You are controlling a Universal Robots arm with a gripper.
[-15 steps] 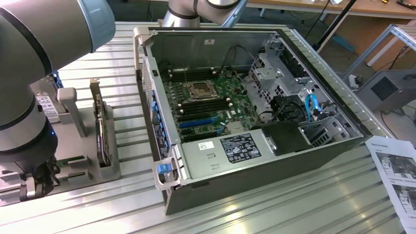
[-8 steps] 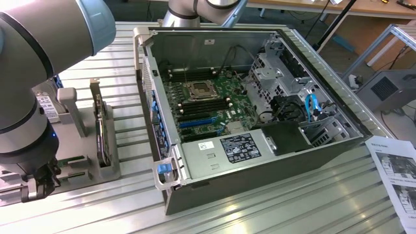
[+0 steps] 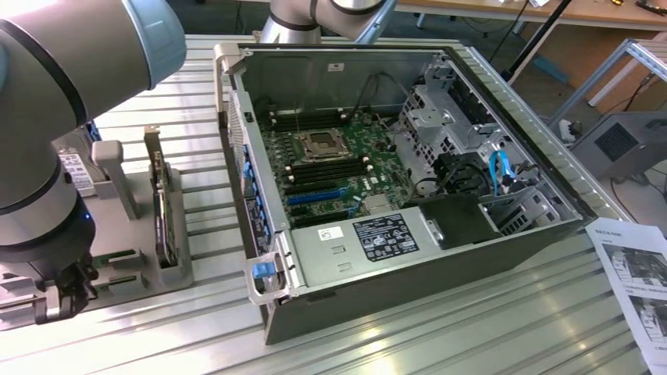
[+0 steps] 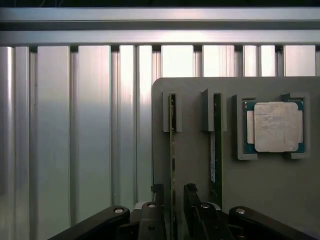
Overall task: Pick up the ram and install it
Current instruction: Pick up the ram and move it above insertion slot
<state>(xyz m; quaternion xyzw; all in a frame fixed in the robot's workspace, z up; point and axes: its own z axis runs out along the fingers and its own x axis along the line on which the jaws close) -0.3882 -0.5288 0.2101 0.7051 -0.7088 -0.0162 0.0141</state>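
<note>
The ram (image 4: pixel 172 145) is a thin green stick standing on edge in a slot of the grey holder (image 4: pixel 195 165). My gripper (image 4: pixel 173 192) is open, with one finger (image 4: pixel 157 197) on each side of the stick's near end. A narrow gap shows between each finger and the board. A second green stick (image 4: pixel 216 145) stands in the neighbouring slot. In the exterior view my gripper (image 3: pixel 65 293) is low at the exterior view's left, over the near end of the holder (image 3: pixel 136 234). The motherboard's black slots (image 3: pixel 328 166) lie inside the open computer case (image 3: pixel 417 234).
A square silver processor chip (image 4: pixel 272 127) sits in its own recess on the holder. The holder and case rest on a ribbed aluminium table (image 4: pixel 75 130). A printed sheet (image 3: pixel 638 273) lies at the exterior view's right. My arm's large joint (image 3: pixel 62 70) looms at that view's upper left.
</note>
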